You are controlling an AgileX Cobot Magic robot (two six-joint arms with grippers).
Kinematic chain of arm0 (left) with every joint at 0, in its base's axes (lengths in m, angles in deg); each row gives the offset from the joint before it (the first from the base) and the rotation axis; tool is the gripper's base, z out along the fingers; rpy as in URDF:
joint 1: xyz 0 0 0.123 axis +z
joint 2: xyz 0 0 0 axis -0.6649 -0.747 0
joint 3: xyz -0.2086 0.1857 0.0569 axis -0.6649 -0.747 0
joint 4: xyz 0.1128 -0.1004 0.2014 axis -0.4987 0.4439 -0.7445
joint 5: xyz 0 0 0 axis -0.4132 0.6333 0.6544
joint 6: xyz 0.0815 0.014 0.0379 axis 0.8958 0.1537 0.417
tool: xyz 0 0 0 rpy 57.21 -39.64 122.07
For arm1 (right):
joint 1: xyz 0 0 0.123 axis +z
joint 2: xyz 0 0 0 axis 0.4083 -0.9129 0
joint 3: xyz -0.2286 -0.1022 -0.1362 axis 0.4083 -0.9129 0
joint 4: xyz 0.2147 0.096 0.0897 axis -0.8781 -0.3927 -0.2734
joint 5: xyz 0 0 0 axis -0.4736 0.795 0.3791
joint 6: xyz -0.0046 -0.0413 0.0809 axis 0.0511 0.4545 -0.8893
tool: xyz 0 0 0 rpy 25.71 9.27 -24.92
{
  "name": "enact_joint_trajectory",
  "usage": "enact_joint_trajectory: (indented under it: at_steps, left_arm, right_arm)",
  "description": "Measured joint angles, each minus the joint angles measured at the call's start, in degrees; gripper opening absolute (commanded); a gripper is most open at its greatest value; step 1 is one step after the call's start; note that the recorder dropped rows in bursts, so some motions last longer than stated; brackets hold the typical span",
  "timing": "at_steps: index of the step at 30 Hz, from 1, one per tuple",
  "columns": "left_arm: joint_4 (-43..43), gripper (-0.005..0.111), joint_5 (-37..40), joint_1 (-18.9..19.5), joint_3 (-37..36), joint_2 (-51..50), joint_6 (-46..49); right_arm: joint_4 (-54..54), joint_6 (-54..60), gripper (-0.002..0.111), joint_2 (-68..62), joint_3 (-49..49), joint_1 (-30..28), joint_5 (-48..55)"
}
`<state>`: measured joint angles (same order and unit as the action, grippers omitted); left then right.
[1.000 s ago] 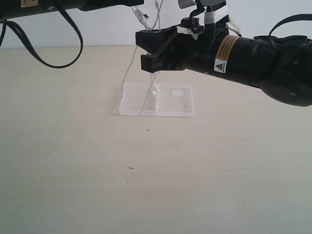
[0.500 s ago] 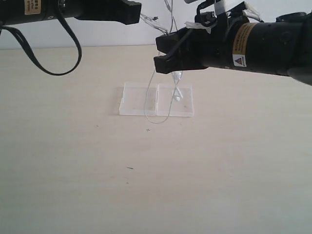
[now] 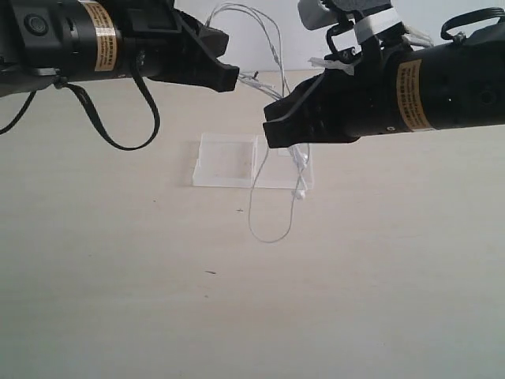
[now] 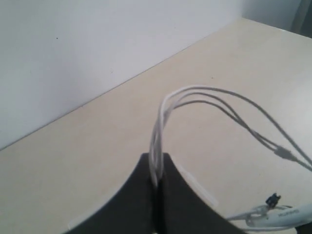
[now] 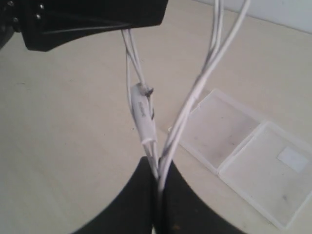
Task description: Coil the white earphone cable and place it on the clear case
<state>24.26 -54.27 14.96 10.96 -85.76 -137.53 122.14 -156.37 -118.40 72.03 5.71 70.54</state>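
Thin glossy white earphone cable point(image 5: 144, 117) held in air, left pincer point(image 4: 156, 176) pinched tight on bundled strands, right pincer point(image 5: 158, 179) clamping them too, slack loop hanging before flat transparent clear case point(image 3: 225, 162), smooth beige tabletop point(image 3: 237, 316) open in front.

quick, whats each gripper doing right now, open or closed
Left gripper: closed, jaws pinching several strands of the white earphone cable.
Right gripper: closed, jaws pinching the same cable.

Lab-like: pale tabletop point(image 3: 118, 308), plain white wall point(image 4: 73, 48)
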Motion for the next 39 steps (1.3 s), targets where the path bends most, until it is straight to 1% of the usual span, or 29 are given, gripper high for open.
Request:
enact_joint_trajectory:
  at_steps: [4,12,17,22,24,26,27,29,30,32,33,34,39]
  left_arm:
    - [0.1,0.000,-1.6,0.8,0.0,-2.4,0.1]
    - [0.1,0.000,-4.2,0.8,0.0,-8.3,0.1]
    - [0.2,0.000,-7.1,0.8,0.3,-11.8,0.2]
    - [0.2,0.001,-8.4,0.8,0.3,-13.8,0.2]
    - [0.2,0.009,-8.4,0.8,0.3,-14.0,0.2]
    - [0.2,0.024,-8.1,0.8,0.3,-14.0,0.0]
    - [0.2,0.038,-7.2,0.8,0.3,-14.0,-0.1]
    - [0.2,0.057,-4.8,1.1,0.3,-14.0,-0.7]
    - [0.2,0.070,-4.1,1.2,0.3,-14.0,-1.2]
    - [0.2,0.083,-2.8,1.3,0.3,-13.7,-2.6]
    - [0.2,0.086,-2.2,1.4,0.3,-13.4,-3.1]
    - [0.2,0.087,-1.9,1.4,0.3,-13.1,-3.4]
    - [0.2,0.087,-1.2,1.4,0.3,-12.4,-4.6]
  right_arm:
    - [0.2,-0.4,0.000,0.0,0.0,0.0,1.0]
    - [0.7,-0.8,0.000,-0.1,-0.1,0.0,1.6]
    - [0.8,-0.8,0.000,-0.1,-0.3,0.0,2.0]
    - [1.0,-0.8,0.000,-0.6,-0.7,0.0,3.9]
    - [1.0,-0.8,0.000,-0.6,-0.7,0.0,4.1]
    - [1.0,-0.8,0.000,-0.6,-0.7,0.0,4.1]
    - [1.0,-0.8,0.000,-0.6,-0.7,0.0,4.1]
    - [1.0,-0.8,0.000,-0.6,-0.7,0.0,4.3]
    - [1.0,-0.8,0.000,-0.6,-0.7,-0.1,4.3]
    - [1.0,-0.8,0.000,-0.6,-0.7,-0.2,4.6]
    - [1.0,-0.8,0.000,-0.6,-0.7,-0.2,4.6]
    - [1.0,-0.8,0.000,-0.6,-0.7,-0.2,4.6]
    - [1.0,-0.7,0.000,-0.6,-0.7,-0.2,4.6]
